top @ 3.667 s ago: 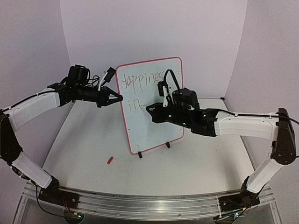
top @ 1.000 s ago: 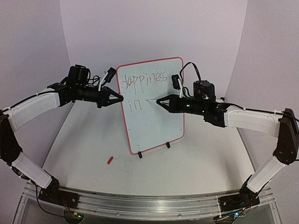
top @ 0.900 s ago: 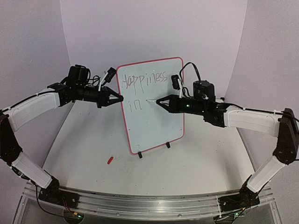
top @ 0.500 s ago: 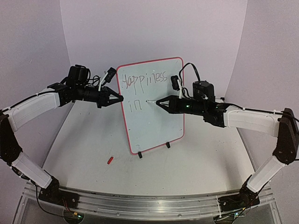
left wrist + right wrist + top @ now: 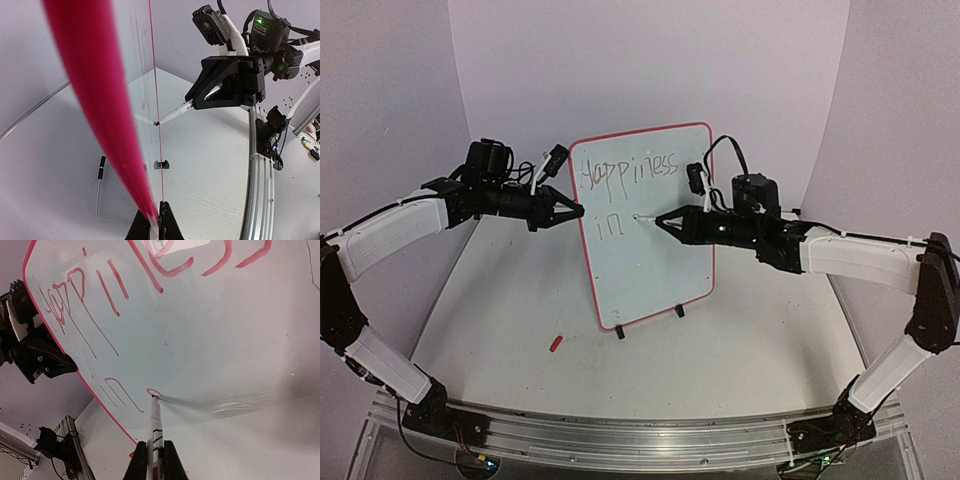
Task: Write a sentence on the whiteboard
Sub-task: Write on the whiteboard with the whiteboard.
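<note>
The whiteboard (image 5: 655,265) stands upright on black clips in the middle of the worktop (image 5: 500,300), its face turned toward the near right. The left tool (image 5: 576,210) is closed tight on the board's red left rim, about halfway up. In the left wrist view its fingertips (image 5: 164,220) pinch that rim edge-on.

The right tool (image 5: 665,221) is clamped shut around a slim marker pen (image 5: 155,425), which points left at the board. The pen's tip touches the white surface just right of the word "in", at a small red loop (image 5: 152,391).

The sentence (image 5: 630,172) so far reads "happiness" along the top of the board, with "in" below it at the left. A small red piece (image 5: 556,343) lies on the worktop, near and to the left of the board.
</note>
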`<state>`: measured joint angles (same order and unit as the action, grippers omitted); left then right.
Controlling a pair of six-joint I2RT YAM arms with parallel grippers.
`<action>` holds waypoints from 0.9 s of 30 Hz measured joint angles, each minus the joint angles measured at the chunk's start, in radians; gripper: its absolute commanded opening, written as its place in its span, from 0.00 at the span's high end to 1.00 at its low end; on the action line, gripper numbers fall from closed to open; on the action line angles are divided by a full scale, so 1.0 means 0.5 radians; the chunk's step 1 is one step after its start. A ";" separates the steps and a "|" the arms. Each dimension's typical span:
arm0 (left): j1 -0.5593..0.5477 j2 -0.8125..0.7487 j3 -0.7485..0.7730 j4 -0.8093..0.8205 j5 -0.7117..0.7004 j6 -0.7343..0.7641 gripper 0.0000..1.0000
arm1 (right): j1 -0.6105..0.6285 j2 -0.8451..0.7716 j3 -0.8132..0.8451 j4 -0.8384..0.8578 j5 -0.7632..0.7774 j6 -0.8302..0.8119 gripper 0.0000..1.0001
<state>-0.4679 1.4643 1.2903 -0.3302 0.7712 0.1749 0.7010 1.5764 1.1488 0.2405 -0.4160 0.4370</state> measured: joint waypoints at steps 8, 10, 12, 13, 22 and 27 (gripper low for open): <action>0.000 0.000 0.000 0.000 0.000 0.000 1.00 | 0.002 -0.037 -0.035 -0.049 0.069 -0.002 1.00; 0.000 0.000 0.000 0.000 0.001 0.001 1.00 | 0.002 -0.038 -0.036 -0.056 0.072 -0.002 1.00; 0.000 0.000 0.000 0.000 0.000 0.000 1.00 | 0.001 -0.038 -0.036 -0.060 0.072 -0.003 1.00; 0.000 0.000 0.000 0.000 0.000 0.000 1.00 | 0.001 -0.038 -0.036 -0.065 0.070 -0.004 1.00; 0.000 0.000 0.000 0.000 0.002 0.008 1.00 | 0.000 -0.036 -0.032 -0.111 0.039 -0.031 1.00; 0.000 0.000 0.000 0.000 0.002 0.007 1.00 | 0.005 -0.014 -0.013 -0.118 0.012 -0.035 1.00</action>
<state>-0.4679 1.4643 1.2903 -0.3302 0.7719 0.1785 0.7034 1.5693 1.1422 0.1816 -0.4100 0.4194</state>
